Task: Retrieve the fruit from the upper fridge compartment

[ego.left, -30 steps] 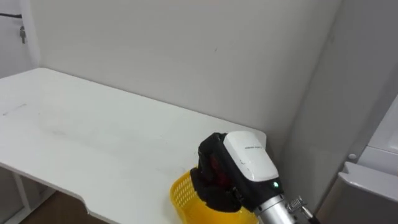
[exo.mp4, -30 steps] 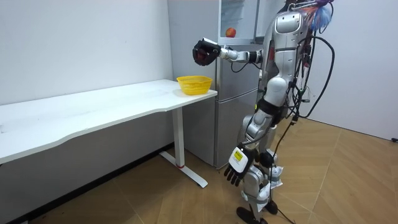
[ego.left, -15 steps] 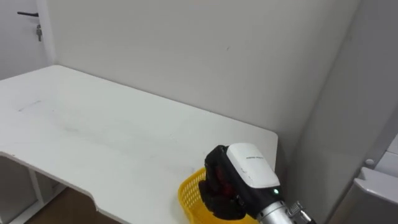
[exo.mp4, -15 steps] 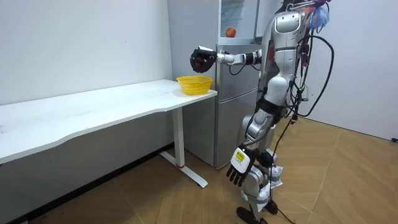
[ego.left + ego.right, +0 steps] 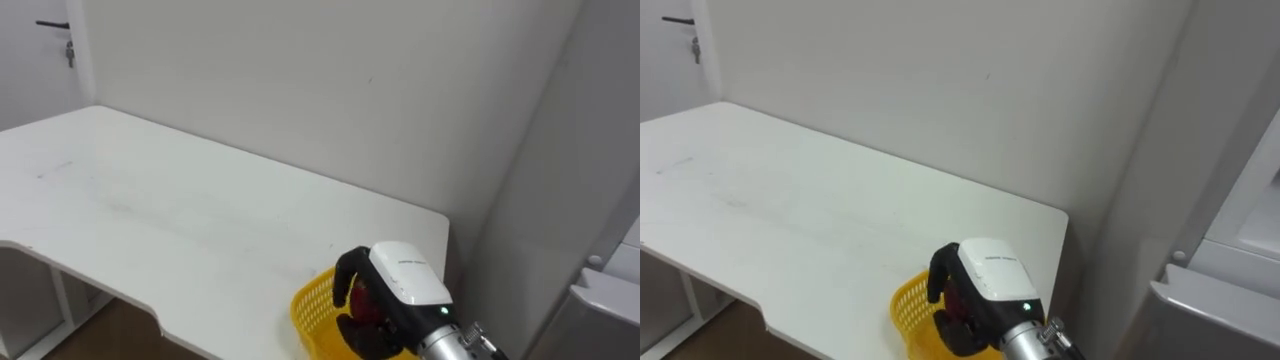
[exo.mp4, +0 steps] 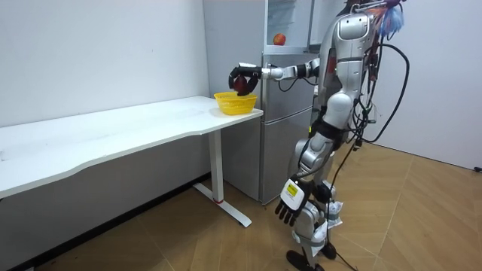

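Red fruit (image 5: 363, 299) is held in the curled fingers of the right hand (image 5: 402, 284), just over the yellow basket (image 5: 310, 316), likely so it can be dropped in. The left hand (image 6: 289, 202) is hung low by the legs, fingers loose. The basket is set at the right end of the white table (image 5: 180, 220), near the grey fridge (image 6: 282, 128).

The right arm is stretched straight out in front at about shoulder height, wrist level, with the white back of the right hand (image 5: 402, 288) turned up. Its dark fingers (image 5: 345, 280) curl down and inward, closed round a red fruit (image 5: 366, 300) tucked against the palm. The left arm hangs slack beside the leg, the left hand (image 6: 288, 202) low, fingers loosely spread and pointing downward, nothing between them.
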